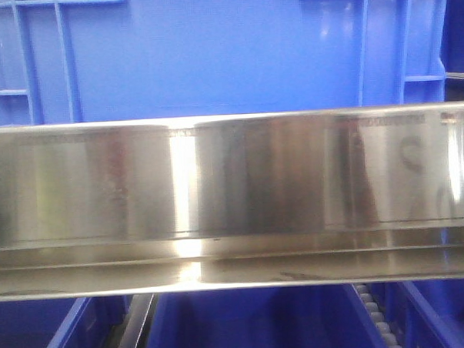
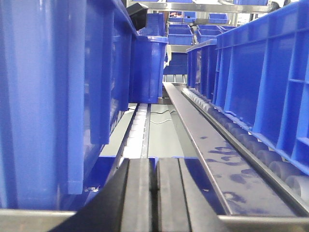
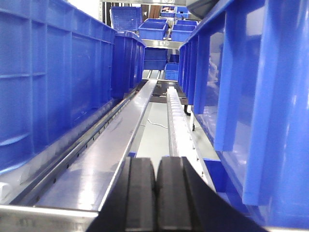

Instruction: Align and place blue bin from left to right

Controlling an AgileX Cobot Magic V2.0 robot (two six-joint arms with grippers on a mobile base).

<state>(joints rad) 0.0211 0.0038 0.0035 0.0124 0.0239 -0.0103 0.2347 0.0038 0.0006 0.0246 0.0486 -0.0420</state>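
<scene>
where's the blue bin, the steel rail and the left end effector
blue bin [image 1: 211, 51]: front view, smooth front wall
steel rail [image 1: 233, 189]: front view, shiny face
left end effector [image 2: 155, 165]: left wrist view, between shut fingertips

The blue bin [image 1: 211, 51] rises just behind a shiny steel rail [image 1: 233, 197], below which more blue crates [image 1: 246, 327] and a white roller strip [image 1: 376, 316] show.

Bin [image 1: 211, 51] standing behind a steel rail [image 1: 232, 182] that crosses the front view, lower bins [image 1: 246, 327] beneath the rail, in the left wrist view the bin close at left, roller track [image 2: 137, 130] beside it, row of bins [image 2: 260, 82] on rollers at right
</scene>
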